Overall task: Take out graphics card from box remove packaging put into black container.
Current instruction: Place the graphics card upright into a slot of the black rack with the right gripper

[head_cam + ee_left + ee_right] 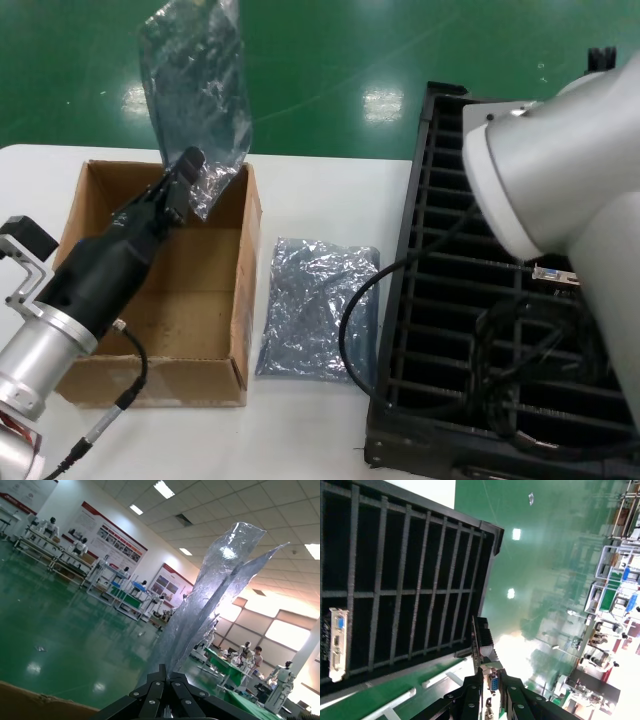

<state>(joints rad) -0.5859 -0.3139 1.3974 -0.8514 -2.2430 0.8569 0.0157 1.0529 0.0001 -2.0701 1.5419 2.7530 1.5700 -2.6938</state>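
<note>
The packaging (195,95), a crinkled, translucent grey-blue bag, stands upright from the closed left gripper (188,172), rising above it and over the far edge of the box (200,300). The box is brown corrugated cardboard, open-topped, lying below that gripper. 1 identical bag (318,308) lies flat just beside the box, on the side away from the left arm. The graphics card (484,642), dark with a silver bracket and a blue port, is pinched on edge in the right gripper (491,685), just beyond the black container (410,580), a slotted tray. 1 similar card (336,642) sits in a slot.
</note>
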